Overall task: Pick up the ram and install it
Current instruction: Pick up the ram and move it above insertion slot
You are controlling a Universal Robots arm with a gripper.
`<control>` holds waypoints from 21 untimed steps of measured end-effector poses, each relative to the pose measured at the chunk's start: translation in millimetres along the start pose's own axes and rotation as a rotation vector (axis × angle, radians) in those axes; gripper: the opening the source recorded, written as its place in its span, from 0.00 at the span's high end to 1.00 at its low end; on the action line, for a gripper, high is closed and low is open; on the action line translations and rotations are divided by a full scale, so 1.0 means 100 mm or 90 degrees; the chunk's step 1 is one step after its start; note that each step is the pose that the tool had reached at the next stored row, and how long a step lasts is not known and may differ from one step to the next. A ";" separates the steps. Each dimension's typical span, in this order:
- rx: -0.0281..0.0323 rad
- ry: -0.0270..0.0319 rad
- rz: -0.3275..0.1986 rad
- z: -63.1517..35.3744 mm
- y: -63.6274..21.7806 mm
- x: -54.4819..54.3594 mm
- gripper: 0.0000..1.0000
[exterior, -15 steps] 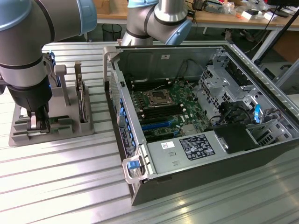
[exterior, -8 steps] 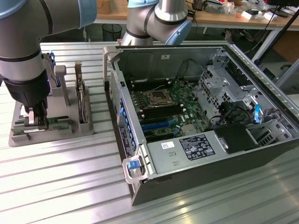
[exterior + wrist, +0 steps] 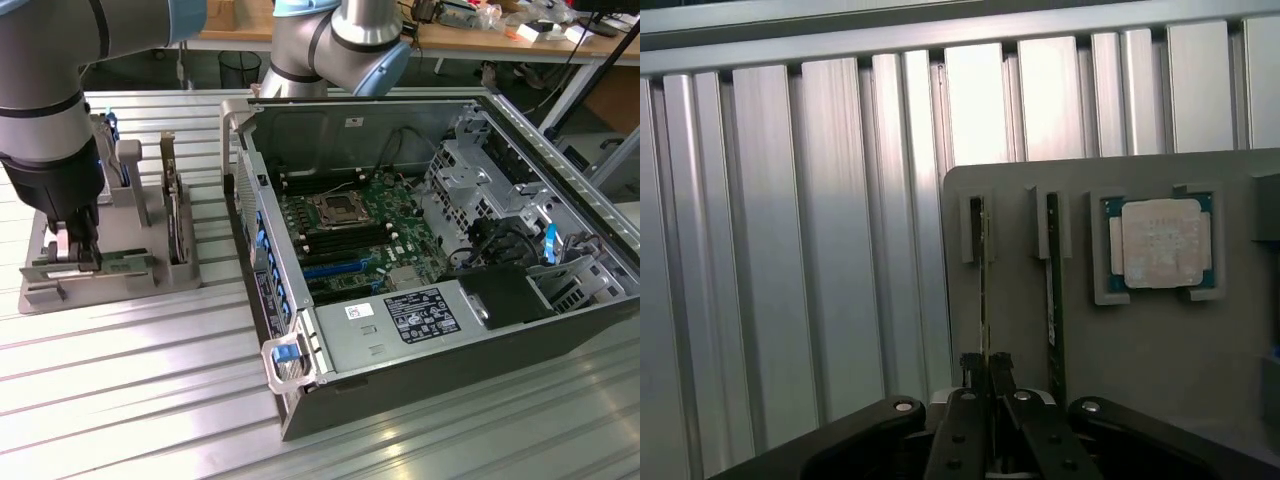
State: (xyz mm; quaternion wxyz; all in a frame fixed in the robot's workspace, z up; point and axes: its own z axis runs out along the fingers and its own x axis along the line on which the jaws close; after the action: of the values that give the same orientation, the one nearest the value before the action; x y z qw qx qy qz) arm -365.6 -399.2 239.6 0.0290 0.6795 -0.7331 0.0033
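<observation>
In the exterior view your gripper (image 3: 75, 250) is down on the grey holder (image 3: 150, 272), at its corner toward the exterior view's left. The open computer case (image 3: 560, 150) sits well apart from it on the ribbed aluminium table (image 3: 120, 380). The green motherboard (image 3: 365, 225) lies flat in the case, with its long black memory slots (image 3: 335, 235) beside the square metal socket. I cannot tell you whether any slot is filled. So the install is all ahead of you, and the work stands at the pick.

In the wrist view the black metal fingers (image 3: 968, 368) are drawn narrow, one on each side of the ram (image 3: 982, 280), and I judge them clamped on it. The ram stands on edge — a thin dark line from here — just lifting out of the notched slot nearest the holder's edge. A second stick (image 3: 1052, 290) stands in the next slot just beside it. The processor (image 3: 1160, 240) — square, pale-faced with a green rim — rests in its pocket further in. The holder is matt grey and smooth with rounded corners; the table slats are bright and glossy
</observation>
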 end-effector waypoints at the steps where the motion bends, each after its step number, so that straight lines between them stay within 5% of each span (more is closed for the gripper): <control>1: 0.0001 0.0000 0.000 -0.026 0.001 0.00 0.87; 21: -0.0001 -0.0014 0.000 -0.314 0.011 0.01 0.87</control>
State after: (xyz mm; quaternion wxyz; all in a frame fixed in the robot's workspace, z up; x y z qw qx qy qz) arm -365.6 -399.2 271.1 0.0282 0.6795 -0.7332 0.0024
